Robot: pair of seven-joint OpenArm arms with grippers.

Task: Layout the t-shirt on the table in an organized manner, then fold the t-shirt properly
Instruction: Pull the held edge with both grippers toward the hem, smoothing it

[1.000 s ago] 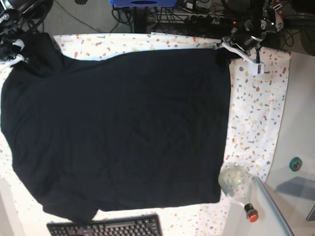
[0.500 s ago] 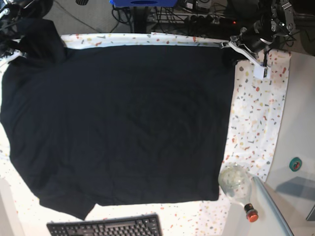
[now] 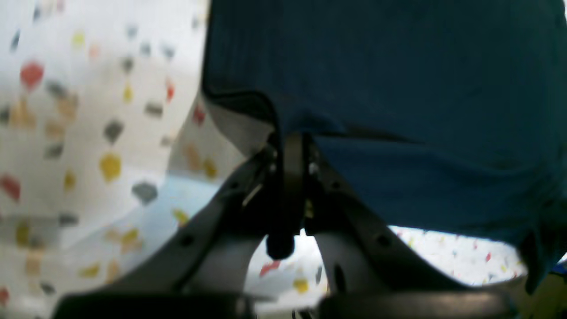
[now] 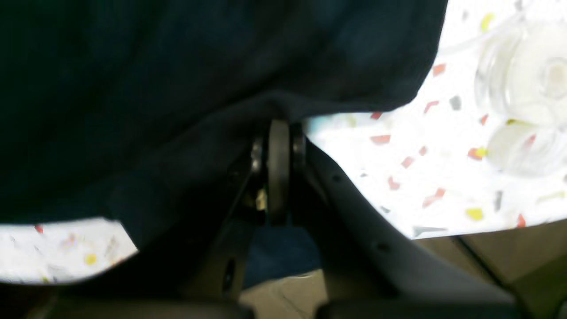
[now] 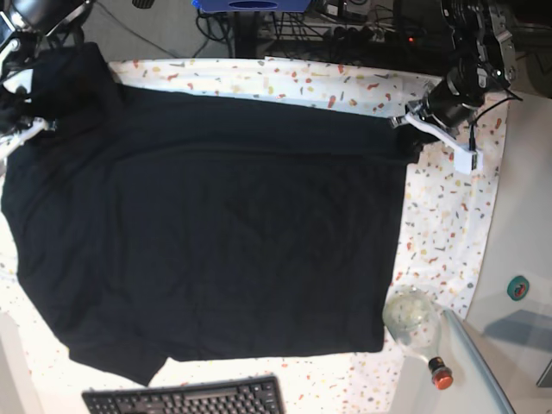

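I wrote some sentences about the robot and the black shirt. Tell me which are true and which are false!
1. Both grippers are pinching the t-shirt. True: the left gripper and the right gripper are each shut on an edge of the cloth.
2. The t-shirt is folded into a small square. False: it lies spread wide over the table.
3. A keyboard sits at the bottom edge of the base view. True.
4. The clear bottle is lying on top of the t-shirt. False: it lies on the table beside the shirt's corner.
5. The bottle has a blue cap. False: its cap is red.
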